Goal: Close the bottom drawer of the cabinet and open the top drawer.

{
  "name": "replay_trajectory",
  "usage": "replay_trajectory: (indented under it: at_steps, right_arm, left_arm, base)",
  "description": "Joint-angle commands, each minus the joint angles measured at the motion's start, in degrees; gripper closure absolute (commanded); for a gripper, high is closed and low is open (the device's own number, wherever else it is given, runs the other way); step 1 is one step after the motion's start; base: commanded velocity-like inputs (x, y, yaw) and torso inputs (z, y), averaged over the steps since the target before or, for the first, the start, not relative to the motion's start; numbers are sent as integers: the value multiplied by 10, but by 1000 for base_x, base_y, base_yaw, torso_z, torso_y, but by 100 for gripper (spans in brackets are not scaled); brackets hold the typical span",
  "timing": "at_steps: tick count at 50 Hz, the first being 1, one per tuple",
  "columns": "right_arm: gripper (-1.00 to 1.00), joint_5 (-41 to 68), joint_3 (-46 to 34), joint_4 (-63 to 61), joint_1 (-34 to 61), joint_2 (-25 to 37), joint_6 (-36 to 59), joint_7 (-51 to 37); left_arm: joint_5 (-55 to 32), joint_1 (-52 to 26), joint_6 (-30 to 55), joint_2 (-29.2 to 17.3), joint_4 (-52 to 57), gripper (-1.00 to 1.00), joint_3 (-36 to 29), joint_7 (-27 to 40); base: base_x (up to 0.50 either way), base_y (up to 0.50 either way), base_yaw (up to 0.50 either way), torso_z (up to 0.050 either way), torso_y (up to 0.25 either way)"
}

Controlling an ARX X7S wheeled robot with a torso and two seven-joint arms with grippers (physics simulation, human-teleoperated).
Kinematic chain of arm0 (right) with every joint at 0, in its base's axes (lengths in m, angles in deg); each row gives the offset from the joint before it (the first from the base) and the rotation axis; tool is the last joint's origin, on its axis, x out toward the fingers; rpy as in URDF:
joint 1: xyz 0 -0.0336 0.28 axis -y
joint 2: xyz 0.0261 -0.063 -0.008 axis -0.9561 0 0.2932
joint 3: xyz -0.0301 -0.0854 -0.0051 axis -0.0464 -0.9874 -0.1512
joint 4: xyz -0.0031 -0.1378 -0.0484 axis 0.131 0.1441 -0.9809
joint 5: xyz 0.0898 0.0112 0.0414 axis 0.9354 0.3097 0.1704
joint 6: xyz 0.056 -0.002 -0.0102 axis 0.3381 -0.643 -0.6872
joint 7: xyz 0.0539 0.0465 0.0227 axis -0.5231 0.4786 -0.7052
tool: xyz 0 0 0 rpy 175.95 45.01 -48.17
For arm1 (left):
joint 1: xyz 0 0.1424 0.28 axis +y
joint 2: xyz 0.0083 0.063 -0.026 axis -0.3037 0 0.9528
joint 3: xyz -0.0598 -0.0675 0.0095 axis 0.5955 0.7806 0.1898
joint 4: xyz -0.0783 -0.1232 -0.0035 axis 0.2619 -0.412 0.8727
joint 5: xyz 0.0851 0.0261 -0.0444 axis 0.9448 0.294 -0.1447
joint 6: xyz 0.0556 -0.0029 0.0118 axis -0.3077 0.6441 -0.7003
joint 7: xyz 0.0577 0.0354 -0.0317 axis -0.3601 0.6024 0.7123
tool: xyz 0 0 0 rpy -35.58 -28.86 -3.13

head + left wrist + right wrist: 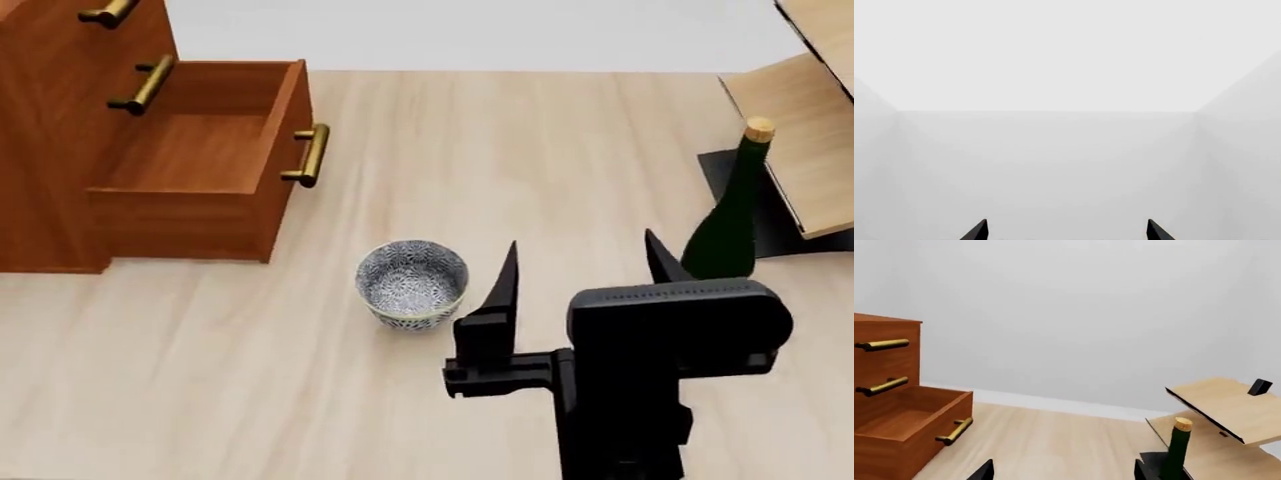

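Reddish-brown wood grain covers the cabinet [54,150], which fills the upper left of the head view. Its bottom drawer [200,170] stands pulled out over the pale plank table [267,400], showing an empty box with a brass bar handle [310,155] on its front. The top drawer [114,12] is shut; only its brass handle peeks in at the upper left edge of that frame, and the right wrist view shows it more fully as the highest of three.

The right tool [581,275] sits in the lower middle of the head view, its two black pointed fingers [503,285] spread apart and holding nothing. From it, the open drawer lies up and to the left, across bare table, and its handle runs roughly crosswise to the way the drawer slides. A push on the drawer front toward the cabinet looks like the coming move, and the right arm appears the only one placed for it.

The left tool [1066,232] shows only in its own wrist view, two dark tips apart against blank white walls, so it seems well away from the work.

A small round bowl [412,283] with a blue-and-white pattern rests just left of the right tool. A dark green bottle [731,225] with a cork stands at the right, beside a pale wooden rack [801,140].
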Motion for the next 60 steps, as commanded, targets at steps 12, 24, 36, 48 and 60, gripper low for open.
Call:
replay_trajectory:
  at_steps: [12, 24, 36, 48, 60]
  right_arm:
    - [-100, 6, -10, 10, -16, 4, -23, -2]
    - [-100, 12, -9, 6, -20, 7, -26, -5]
    - [-100, 17, -9, 14, -27, 6, -40, -7]
    - [-100, 25, -4, 12, -30, 7, -47, -11]
    - [-100, 34, -6, 15, -36, 10, -54, -7]
  left_arm:
    - [11, -1, -23, -8, -8, -100, -10, 10]
    - [20, 7, -31, -16, -9, -100, -29, 14]
    - [4, 11, -27, -16, -2, -100, -23, 12]
    - [8, 7, -33, -21, -5, -100, -34, 16]
    - [9, 7, -38, -23, -10, -100, -43, 20]
  base:
    - [0, 500, 0, 0, 0]
    - [0, 500, 0, 0, 0]
    - [0, 500, 0, 0, 0]
    - [0, 408, 0, 0, 0]
    - [0, -2, 0, 0, 0]
